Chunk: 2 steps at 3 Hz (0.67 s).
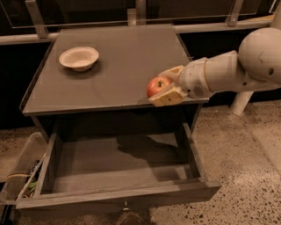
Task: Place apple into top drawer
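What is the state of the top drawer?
Open: top drawer pulled out, floor visible. The claw holds the apple near the tabletop front.

dim overhead light | end effector (166, 85) at tabletop (123, 66) front edge shadows top drawer (88, 165) | background (210, 9) black

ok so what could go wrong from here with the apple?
1. The pincer holds the apple at the tabletop's front edge, not clearly over the top drawer; released now, it could roll off into the drawer.
2. Moving down, the arm may clip that edge or the drawer's right wall.
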Each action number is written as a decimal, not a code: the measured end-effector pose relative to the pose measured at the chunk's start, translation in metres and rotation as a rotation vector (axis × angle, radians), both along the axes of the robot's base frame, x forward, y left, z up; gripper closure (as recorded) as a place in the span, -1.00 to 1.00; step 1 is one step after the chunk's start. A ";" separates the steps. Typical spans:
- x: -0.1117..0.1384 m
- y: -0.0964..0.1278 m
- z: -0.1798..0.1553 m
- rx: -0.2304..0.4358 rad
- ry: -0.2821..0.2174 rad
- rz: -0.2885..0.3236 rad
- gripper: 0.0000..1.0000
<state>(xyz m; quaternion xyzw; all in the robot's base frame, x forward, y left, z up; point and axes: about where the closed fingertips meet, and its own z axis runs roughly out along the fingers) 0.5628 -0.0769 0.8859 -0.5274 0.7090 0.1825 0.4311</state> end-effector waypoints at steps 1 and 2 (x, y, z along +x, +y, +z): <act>-0.032 -0.013 -0.016 0.015 0.023 -0.032 1.00; -0.052 -0.017 -0.040 0.051 0.065 -0.051 1.00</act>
